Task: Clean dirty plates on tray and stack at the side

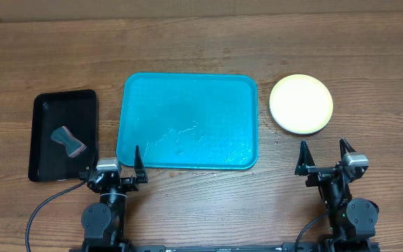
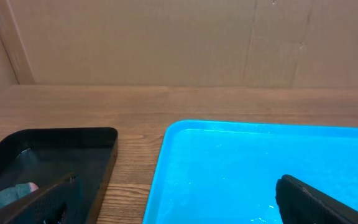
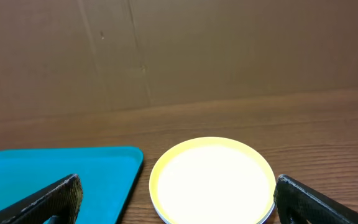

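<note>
Left claw [image 1: 115, 165] and right claw [image 1: 323, 150] sit raised, spread and empty, facing the tray [image 1: 187, 119] and plates [image 1: 301, 103].

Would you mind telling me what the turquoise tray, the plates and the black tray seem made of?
The turquoise tray looks like moulded plastic, finely textured, with glossy wet streaks near its front edge. The plates seem smooth plastic, matte white over a yellow-green rim. The black tray looks like glossy plastic, reflecting light.
</note>
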